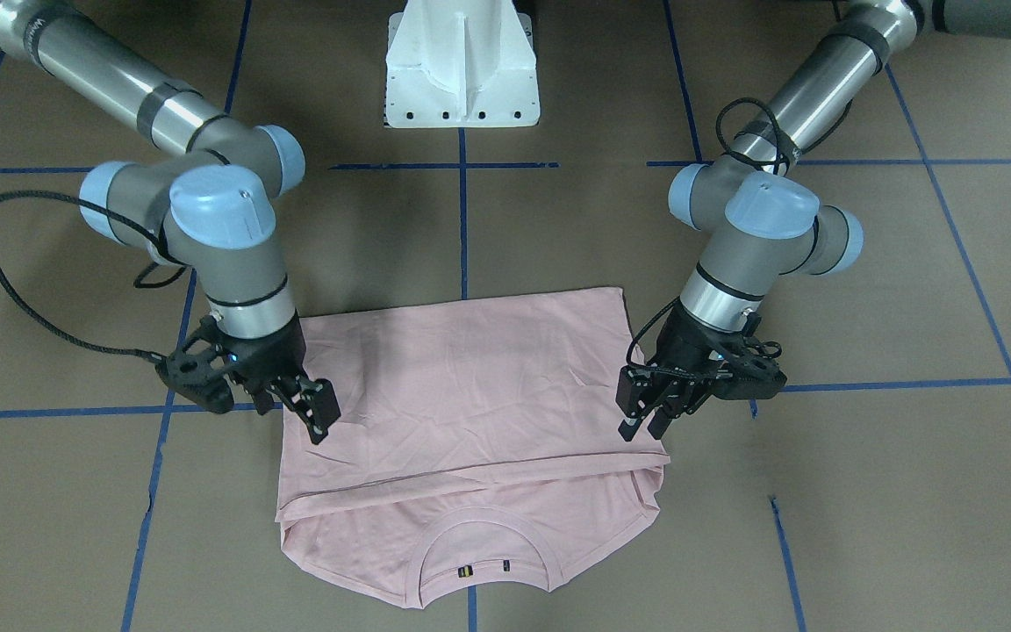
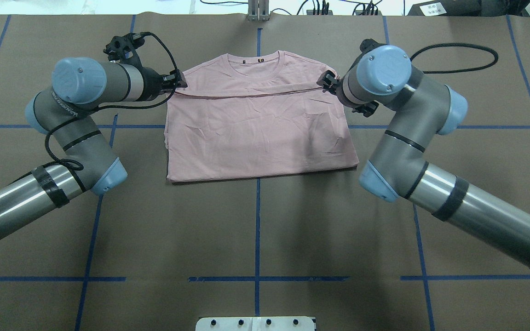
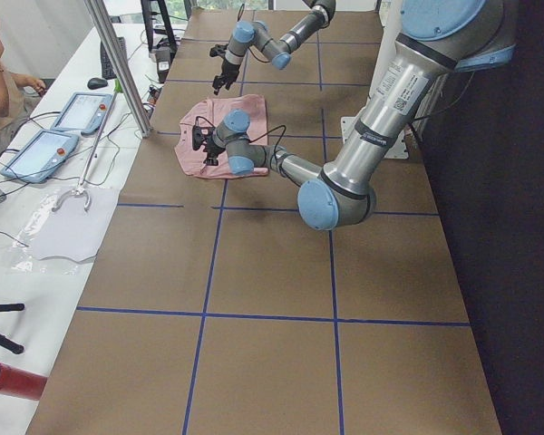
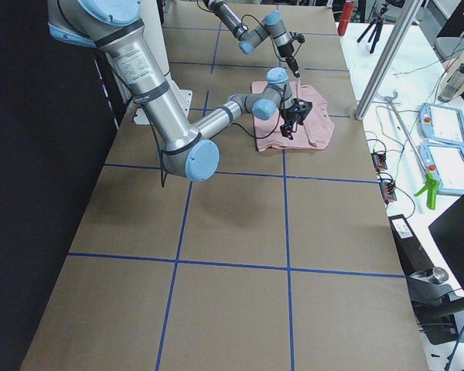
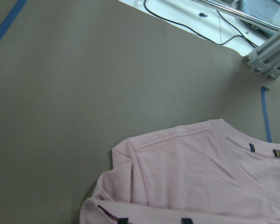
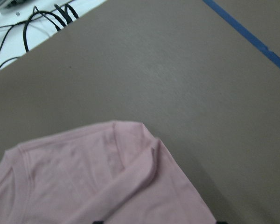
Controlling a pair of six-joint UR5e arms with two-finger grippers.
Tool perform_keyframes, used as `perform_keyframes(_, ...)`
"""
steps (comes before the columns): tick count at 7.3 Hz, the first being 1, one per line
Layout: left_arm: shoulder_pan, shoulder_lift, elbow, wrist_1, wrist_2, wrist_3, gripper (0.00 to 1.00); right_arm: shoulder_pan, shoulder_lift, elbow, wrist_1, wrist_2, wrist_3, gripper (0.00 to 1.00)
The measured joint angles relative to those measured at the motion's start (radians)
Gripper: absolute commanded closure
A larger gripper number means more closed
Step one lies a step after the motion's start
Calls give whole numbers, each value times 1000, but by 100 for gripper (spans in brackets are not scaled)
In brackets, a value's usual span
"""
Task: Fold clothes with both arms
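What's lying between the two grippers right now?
Only the pink T-shirt: its folded-over layer spans from left gripper to right gripper, seen in the front-facing view.

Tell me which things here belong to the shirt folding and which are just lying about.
Job: pink T-shirt, left gripper, right gripper.
Lying about: white base, tablets.
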Motion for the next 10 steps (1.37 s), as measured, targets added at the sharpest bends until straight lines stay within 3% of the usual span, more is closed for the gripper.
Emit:
perform_keyframes(1, 0, 12, -22, -6, -5, -2, 59, -32, -94, 101, -6, 6, 23, 10)
perform_keyframes(2, -1, 21, -42, -8, -6, -3, 59, -68, -149, 145, -4, 7, 72, 21)
perform_keyframes(5, 0, 27, -69, -9, -5, -4, 59, -129, -184, 155, -3, 4, 155, 23)
perform_keyframes(6, 0, 27, -71, -9, -4, -5, 59, -135, -185, 146, -3, 2, 158, 30)
perform_keyframes(7, 0, 27, -72, -8, -4, -4, 59, -137, -185, 141, -5, 1, 159, 41)
perform_keyframes(8, 0, 28, -73, -8, -4, -4, 59, -139, -184, 138, -8, -1, 159, 87)
perform_keyframes(9, 0, 28, -73, -8, -4, -4, 59, -141, -184, 136, -10, -5, 160, 100)
perform_keyframes(10, 0, 28, -73, -8, -4, -4, 59, -142, -184, 134, -11, -7, 159, 100)
